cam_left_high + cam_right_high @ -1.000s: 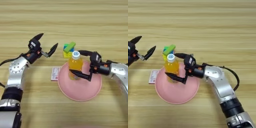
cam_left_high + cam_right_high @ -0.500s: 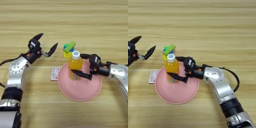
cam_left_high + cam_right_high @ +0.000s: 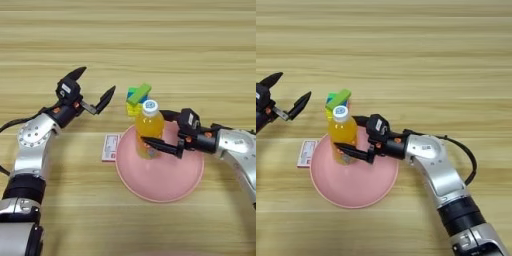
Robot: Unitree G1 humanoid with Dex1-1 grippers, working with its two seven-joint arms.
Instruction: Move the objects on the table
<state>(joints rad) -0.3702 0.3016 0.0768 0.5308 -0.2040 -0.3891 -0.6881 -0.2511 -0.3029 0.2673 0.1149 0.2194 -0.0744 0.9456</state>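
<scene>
An orange-drink bottle with a white cap stands upright on the back left part of a pink plate. My right gripper reaches in from the right, one finger across the bottle's front and the other behind it, shut on it. Just behind the bottle sits the multicoloured puzzle cube, and the lime-green block lies tilted on top of it. My left gripper hovers open above the table, left of the cube, with nothing between its fingers.
A small pink and white card lies flat against the plate's left rim. The right forearm stretches from the lower right across the plate's right side. The left arm comes in along the left edge.
The right gripper's fingers have drawn closer together around the bottle. The bottle has shifted slightly back and left; the cube with the block and the left gripper have stayed put.
</scene>
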